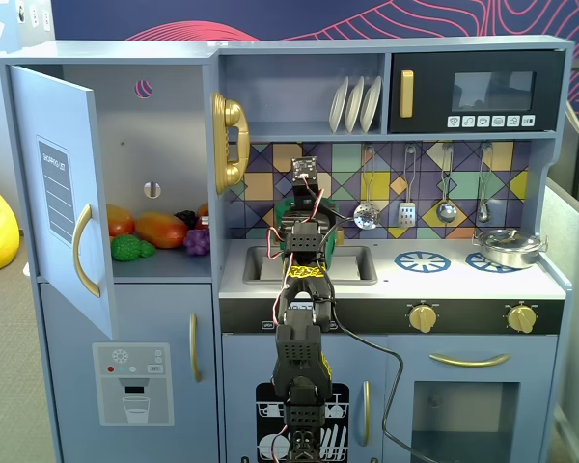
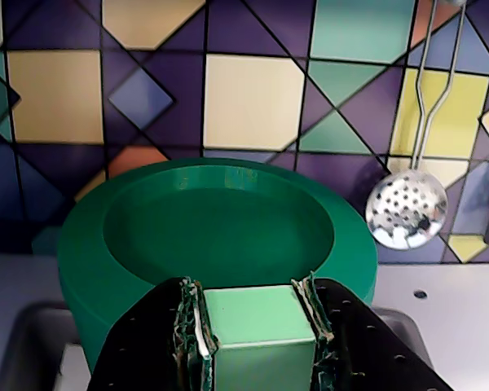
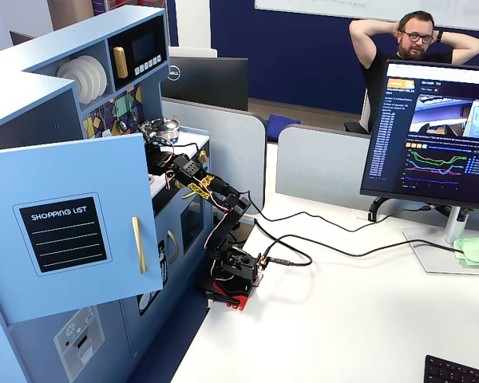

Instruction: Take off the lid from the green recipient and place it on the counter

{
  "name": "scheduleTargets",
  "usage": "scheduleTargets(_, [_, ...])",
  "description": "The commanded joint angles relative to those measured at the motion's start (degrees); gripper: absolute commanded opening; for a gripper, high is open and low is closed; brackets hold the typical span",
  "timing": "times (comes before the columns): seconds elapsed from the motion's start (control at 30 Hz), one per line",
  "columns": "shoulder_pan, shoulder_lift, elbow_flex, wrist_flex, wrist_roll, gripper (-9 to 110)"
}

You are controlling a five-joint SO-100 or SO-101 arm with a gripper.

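In the wrist view a dark green round top with a shallow recess, the lid (image 2: 220,224), fills the middle. The dark green wall of the green recipient (image 2: 81,301) drops below it on the left. My gripper (image 2: 250,287) is shut on a light green strap (image 2: 257,314) at the near rim; I cannot tell whether this strap belongs to the lid or the recipient. In a fixed view the gripper (image 1: 309,246) is over the sink (image 1: 357,267), with a sliver of green (image 1: 334,249) beside it. The counter (image 1: 463,282) is pale grey with blue burner rings.
A silver pan (image 1: 507,248) sits on the right burner. Utensils hang on the tiled backsplash, a slotted spoon (image 2: 407,208) close to the right of the recipient. The fridge door (image 1: 58,193) stands open at left. The arm's cable (image 1: 367,347) hangs down the cabinet front.
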Motion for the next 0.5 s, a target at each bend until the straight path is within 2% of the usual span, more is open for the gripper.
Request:
scheduleTargets(0.0, [-0.62,0.09,-4.22,-3.08,0.09,0])
scheduleTargets(0.23, [2.81,0.53,-11.25,-2.99,-2.46,0])
scheduleTargets(0.47, [18.72,0.70,-14.59,0.44,-4.13,0])
